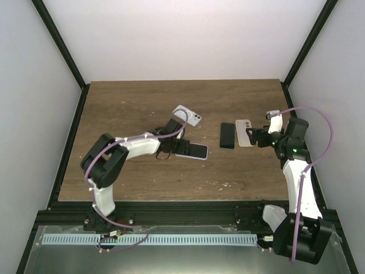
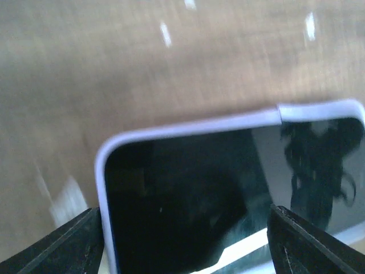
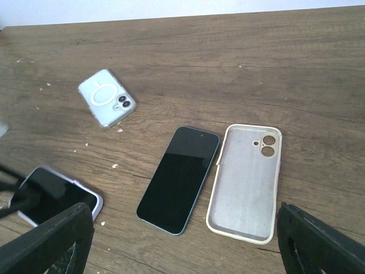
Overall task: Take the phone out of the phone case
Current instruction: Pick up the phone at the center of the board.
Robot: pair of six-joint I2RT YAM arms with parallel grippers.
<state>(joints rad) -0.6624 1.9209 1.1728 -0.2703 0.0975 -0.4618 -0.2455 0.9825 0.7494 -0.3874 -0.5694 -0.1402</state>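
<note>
Four items are recorded on the wooden table (image 1: 131, 108): three phones and one empty case. The table is bounded by black frame rails and pale walls on three sides. A broad band of bare board is seen across the upper part of the top view, and a broader strip along the lower edge by the arm bases. Small white specks are scattered over the grain.

The cased phone (image 2: 182, 194) is found just right of centre in the top view, lying flat, screen up, its glass glossy and black. It is seated in the lilac case (image 2: 188, 127), whose smooth rim and rounded corner are wrapped round every edge that is visible. The left gripper (image 2: 185, 228) is placed over one end of it with its jaws spread wide. One of its dark fingers (image 2: 63, 245) is seen just beside the case's edge at the lower left of the wrist view, the other over the screen at lower right. Contact cannot be confirmed, the view being blurred.

Above the cased phone in the top view, a clear-cased phone (image 3: 106, 97) lies face down, with its ring and lenses showing. Right of centre, a bare phone (image 3: 178, 180), dark and slab-shaped, lies close beside a cream case (image 3: 244, 182), which is matte, inside up, with a camera cut-out. The two do not touch.

The right gripper (image 3: 182, 240) is held wide open near that pair, with nothing between its fingers.
</note>
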